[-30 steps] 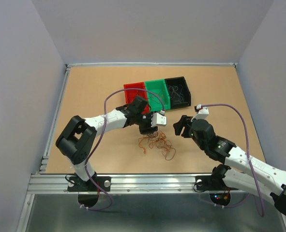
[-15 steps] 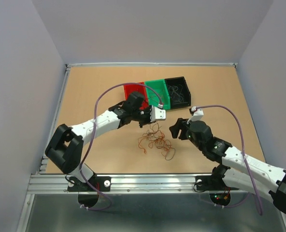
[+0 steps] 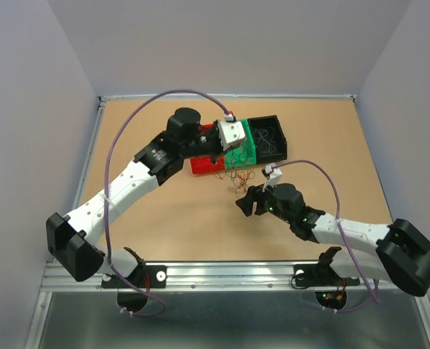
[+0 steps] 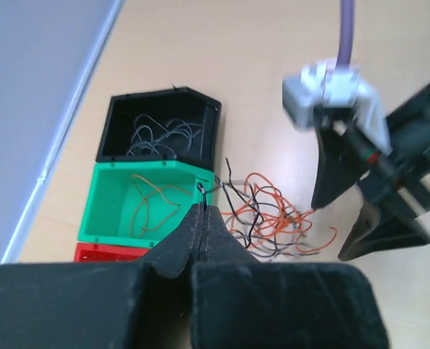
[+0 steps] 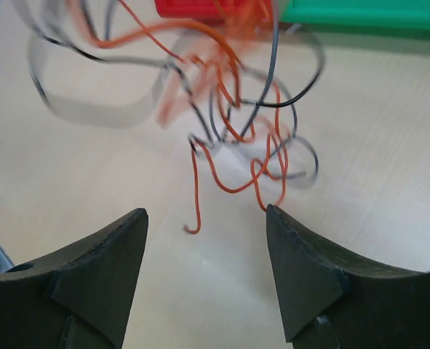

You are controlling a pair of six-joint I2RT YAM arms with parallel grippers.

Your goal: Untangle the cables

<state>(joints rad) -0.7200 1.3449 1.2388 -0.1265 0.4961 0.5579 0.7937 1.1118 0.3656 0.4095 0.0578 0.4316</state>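
The cables [image 3: 233, 173] are a small tangle of red-orange and black curly wires hanging off the table in front of the bins. My left gripper [image 4: 202, 211] is shut on a thin black wire at the top of the tangle [image 4: 273, 218], above the green bin's near corner. My right gripper [image 3: 244, 203] is open just below and right of the hanging wires. In the right wrist view its fingers [image 5: 120, 247] stand wide apart [image 5: 207, 211]. The lowest orange loops [image 5: 233, 131] dangle just beyond the tips, and one end touches the right fingertip.
Three bins stand in a row at the back. The black bin [image 4: 200, 109] holds grey-black wires, the green bin [image 4: 113, 218] holds a brown wire, and the red bin [image 3: 197, 166] is partly under the left arm. Purple arm cables arch over both arms.
My left gripper shut on a wire and lifted the tangle up and back toward the bins. My right arm swung left and closer to the hanging wires, staying open.
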